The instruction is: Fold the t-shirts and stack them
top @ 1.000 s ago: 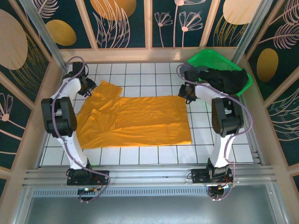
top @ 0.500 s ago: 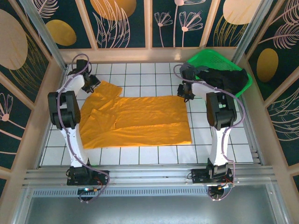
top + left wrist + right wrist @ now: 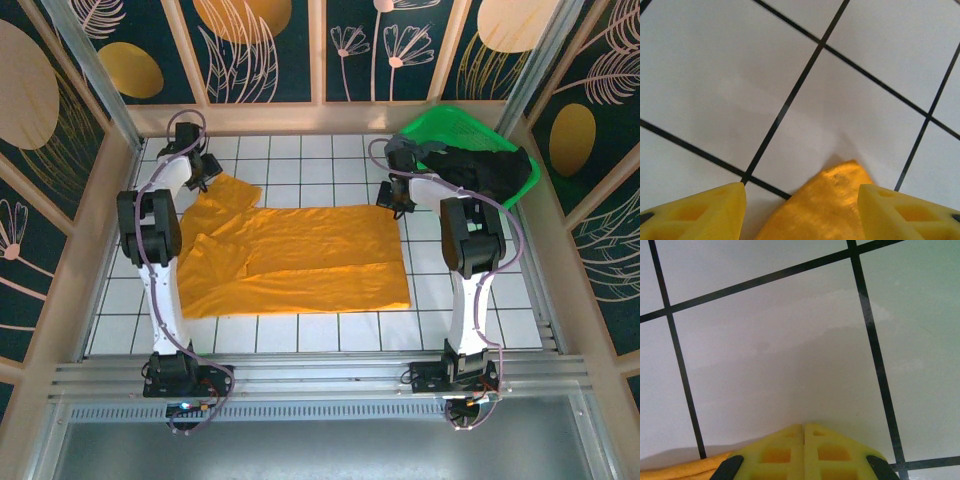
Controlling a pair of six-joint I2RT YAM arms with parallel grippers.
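Left gripper (image 3: 801, 191): fingers spread, with corner of mustard-orange t-shirt (image 3: 822, 212) between them on white tiled table (image 3: 715, 75).
Right gripper (image 3: 804, 430): fingers pressed together, shirt edge just beside them. You cannot confirm a pinch.
Note shirt lies spread mid-table.
Black t-shirt (image 3: 490, 168) sits in green basket (image 3: 440, 122), far right corner.

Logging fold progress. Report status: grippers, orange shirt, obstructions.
Left gripper open, astride far-left corner of orange t-shirt. Right gripper shut at its far-right corner; grip on cloth unclear. Shirt spread out, partly folded. Black t-shirt lies in green basket.
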